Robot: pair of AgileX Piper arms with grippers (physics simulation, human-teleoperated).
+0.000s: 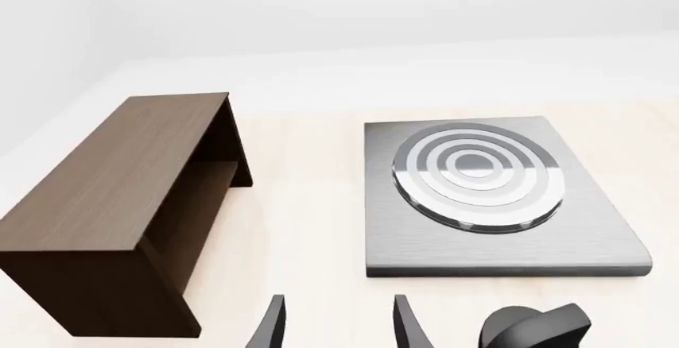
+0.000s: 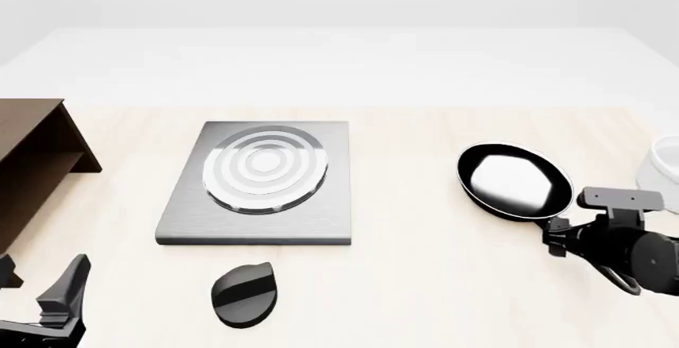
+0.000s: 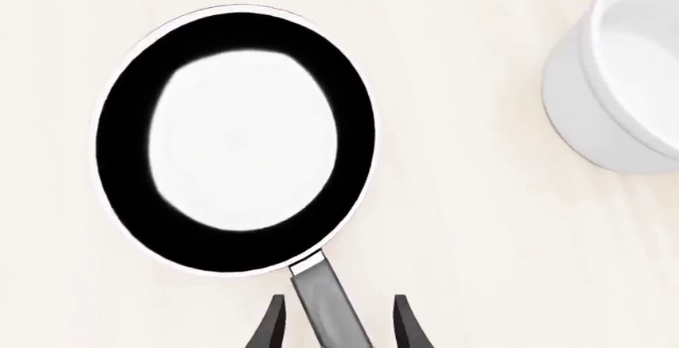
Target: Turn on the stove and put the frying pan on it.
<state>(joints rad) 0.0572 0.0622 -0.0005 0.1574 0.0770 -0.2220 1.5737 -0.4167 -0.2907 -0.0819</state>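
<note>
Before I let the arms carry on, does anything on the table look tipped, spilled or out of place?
Nothing stands out. The stove lies flat, its knob in front, the frying pan upright beside the white bowl, the wooden shelf upright. No spills.

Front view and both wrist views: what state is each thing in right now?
frying pan: empty, on the table, off the stove
stove: bare
knob: untouched
shelf: empty
white bowl: upright
left end effector: open, empty
right end effector: open, straddling the pan's handle

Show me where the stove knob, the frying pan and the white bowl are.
stove knob (image 2: 244, 293), front view, middle of its black top.
frying pan (image 3: 238, 137), right wrist view, glossy inside.
white bowl (image 3: 594, 110), right wrist view, outer wall.
</note>
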